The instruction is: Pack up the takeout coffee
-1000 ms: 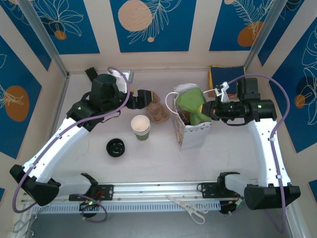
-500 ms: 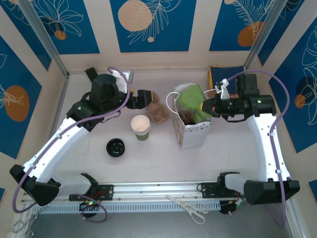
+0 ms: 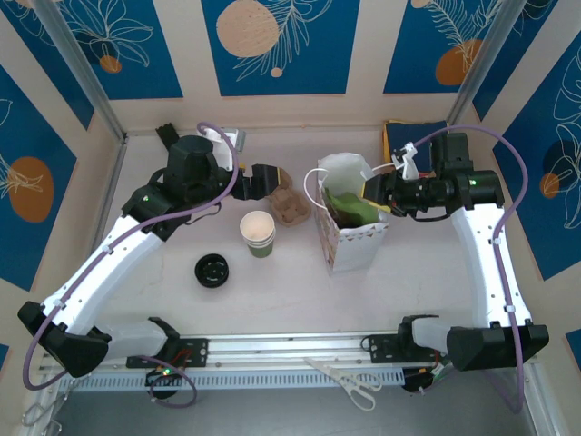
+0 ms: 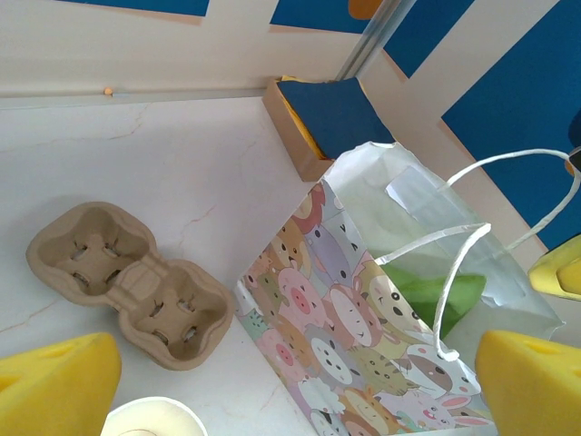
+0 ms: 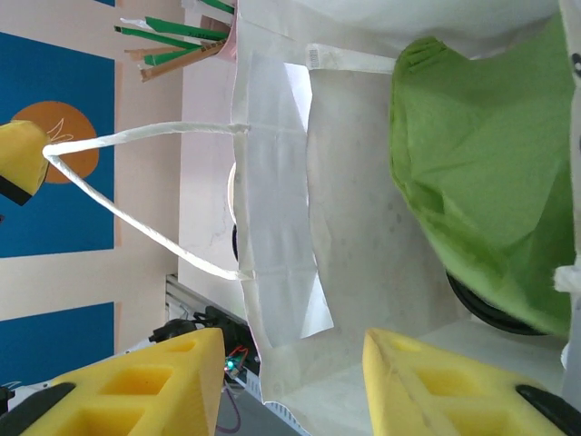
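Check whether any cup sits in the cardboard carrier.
No, the sockets of the cardboard carrier are empty, and the lidless cup stands apart beside it.

Left arm reaches forward, elbow bent, wrist turned right; left pincer (image 3: 261, 182) jaws wide apart, empty. Right arm arches inward, wrist level, pointing left; right pincer (image 3: 374, 193) jaws parted, nothing clamped.

The right gripper (image 3: 376, 193) is being held at the right rim of the white bag (image 3: 354, 247), in whose mouth green paper (image 3: 352, 209) is being shown, while the left gripper (image 3: 270, 181) is being held at the far left edge of the brown cup carrier (image 3: 292, 209).
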Controlling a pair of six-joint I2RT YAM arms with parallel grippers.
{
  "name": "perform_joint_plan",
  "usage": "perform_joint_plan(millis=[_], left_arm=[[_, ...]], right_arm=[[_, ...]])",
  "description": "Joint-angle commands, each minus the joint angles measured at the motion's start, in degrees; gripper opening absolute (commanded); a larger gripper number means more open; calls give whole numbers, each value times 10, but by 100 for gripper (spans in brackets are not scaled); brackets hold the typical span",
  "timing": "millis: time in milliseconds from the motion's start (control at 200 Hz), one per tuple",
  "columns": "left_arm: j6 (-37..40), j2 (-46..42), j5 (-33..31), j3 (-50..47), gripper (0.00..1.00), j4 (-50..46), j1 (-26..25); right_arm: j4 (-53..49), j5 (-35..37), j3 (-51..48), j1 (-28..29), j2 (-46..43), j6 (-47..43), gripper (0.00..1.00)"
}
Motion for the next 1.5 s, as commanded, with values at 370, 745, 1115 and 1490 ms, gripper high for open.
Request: perform_joint_plan(millis=[370, 745, 1115, 1490], left_arm=[[16, -3, -42, -2, 100, -22, 5], [47, 9, -176, -2, 100, -83, 21], [56, 11, -365, -118, 100, -126, 90], [230, -90, -488, -458, 100, 321, 130]], right_arm=[[-16, 77, 76, -28, -34, 13, 55], [14, 372, 43, -67, -84, 32, 91], [135, 476, -195, -119, -125, 33, 99], [431, 384, -440, -110, -140, -35, 99]])
